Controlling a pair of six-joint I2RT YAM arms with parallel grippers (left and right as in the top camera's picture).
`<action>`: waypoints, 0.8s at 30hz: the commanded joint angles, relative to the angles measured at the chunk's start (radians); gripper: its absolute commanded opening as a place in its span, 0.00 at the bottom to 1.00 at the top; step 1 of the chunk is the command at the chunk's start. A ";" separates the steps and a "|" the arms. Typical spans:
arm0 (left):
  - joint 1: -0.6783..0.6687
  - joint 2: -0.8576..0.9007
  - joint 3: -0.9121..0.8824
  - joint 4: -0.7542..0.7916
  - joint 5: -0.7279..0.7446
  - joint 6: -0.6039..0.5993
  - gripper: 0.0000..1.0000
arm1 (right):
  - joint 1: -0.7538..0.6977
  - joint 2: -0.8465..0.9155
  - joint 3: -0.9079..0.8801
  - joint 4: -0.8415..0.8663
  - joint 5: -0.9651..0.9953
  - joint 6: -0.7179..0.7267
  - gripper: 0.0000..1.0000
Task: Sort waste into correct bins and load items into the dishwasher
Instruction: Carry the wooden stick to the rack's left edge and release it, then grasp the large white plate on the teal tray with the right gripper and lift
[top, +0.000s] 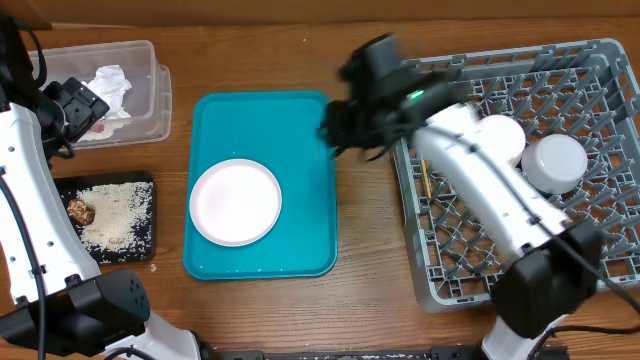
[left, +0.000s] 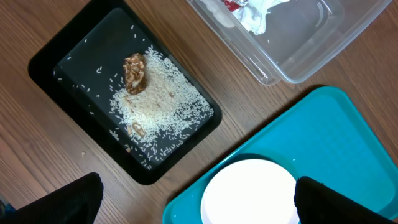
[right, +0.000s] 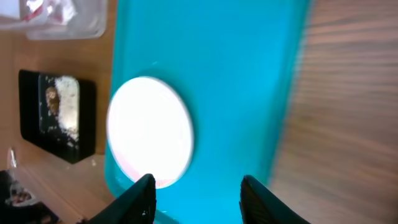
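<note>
A pale pink plate (top: 235, 202) lies on the teal tray (top: 300, 130). The clear tub (top: 150, 90) at the back left holds crumpled white tissue (top: 110, 85) and a red-and-white wrapper (left: 233, 5). The black tray (top: 140, 240) holds rice crumbs (top: 118, 212) and a brown lump (top: 80, 210). The grey dish rack (top: 600, 230) holds two pale upturned dishes (top: 555, 160) and a wooden stick (top: 425, 182). My left gripper (top: 75, 108) is open and empty, high between tub and black tray. My right gripper (top: 340, 125) is open and empty over the teal tray's right edge.
In the left wrist view (left: 199, 208) the black tray (left: 43, 65), clear tub (left: 298, 62), teal tray (left: 336, 137) and plate (left: 249, 190) lie below. The right wrist view (right: 199, 202) shows the plate (right: 149, 130) on the teal tray (right: 249, 74), with bare wooden table (right: 348, 124) to the right.
</note>
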 joint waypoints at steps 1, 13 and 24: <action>-0.002 0.009 -0.003 -0.002 0.002 -0.017 1.00 | 0.114 0.060 0.000 0.022 0.192 0.240 0.46; -0.002 0.009 -0.003 -0.002 0.002 -0.017 1.00 | 0.281 0.322 -0.001 0.043 0.271 0.340 0.45; -0.002 0.009 -0.003 -0.002 0.002 -0.017 1.00 | 0.283 0.369 -0.001 0.076 0.206 0.344 0.40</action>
